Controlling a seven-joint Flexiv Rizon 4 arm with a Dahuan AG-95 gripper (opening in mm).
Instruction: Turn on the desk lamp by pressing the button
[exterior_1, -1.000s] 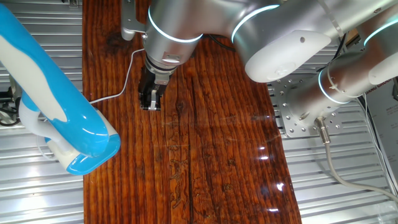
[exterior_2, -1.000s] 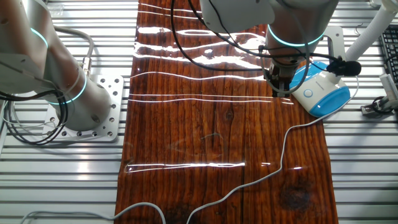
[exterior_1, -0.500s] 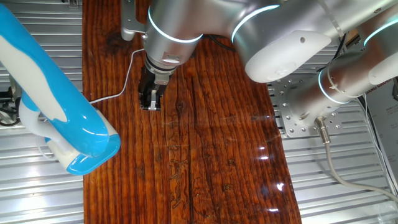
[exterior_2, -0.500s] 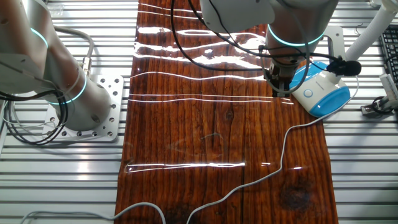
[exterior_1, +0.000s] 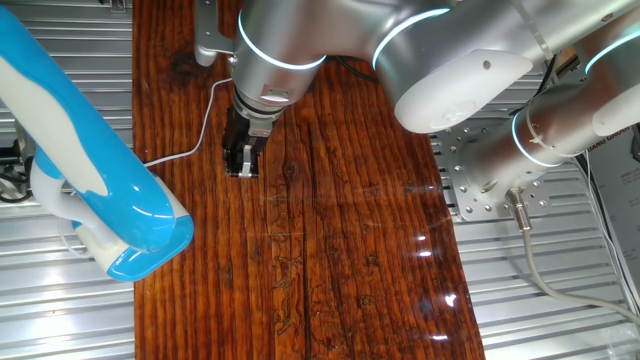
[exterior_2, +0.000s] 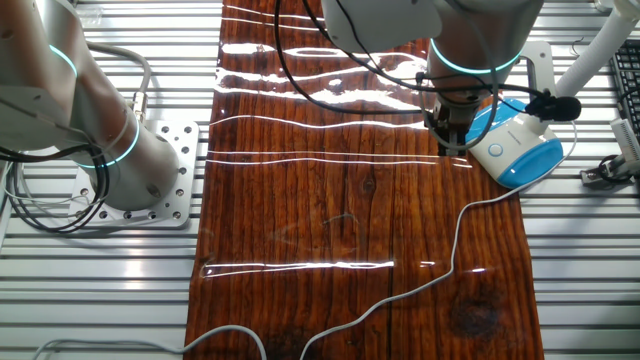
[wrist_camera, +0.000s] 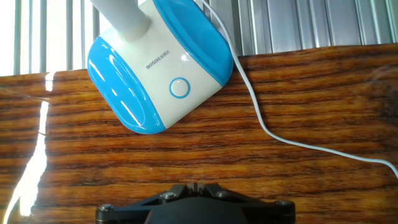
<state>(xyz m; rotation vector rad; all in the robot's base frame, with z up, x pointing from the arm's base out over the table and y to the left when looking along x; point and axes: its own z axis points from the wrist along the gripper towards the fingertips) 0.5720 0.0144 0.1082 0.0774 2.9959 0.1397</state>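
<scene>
Desk lamp: glossy plastic, rounded-square base, white top with sky-blue sides, small dark lettering on the white part. Button is a round white disc with a thin blue ring, set near the base's front edge. White neck rises from the back of the base, top of hand view. In one fixed view the lamp shows its long thick sky-blue and white body, slanting across the left foreground. In the other fixed view the base sits at the right edge of the wooden table, partly over the metal slats. Thin white cord leaves the base's right side and curves across the wood, off to the right.

Gripper points down over the table, dark fingers; gripper sits just beside the base in the other fixed view, not touching it. Hand view shows the black gripper body at the bottom edge. Finger state: closed.

Relative to fingers: lamp base lies ahead of the fingers and slightly left in hand view, button just left of the finger line, bare wood between. Cord runs ahead and to the right of the fingers.
</scene>
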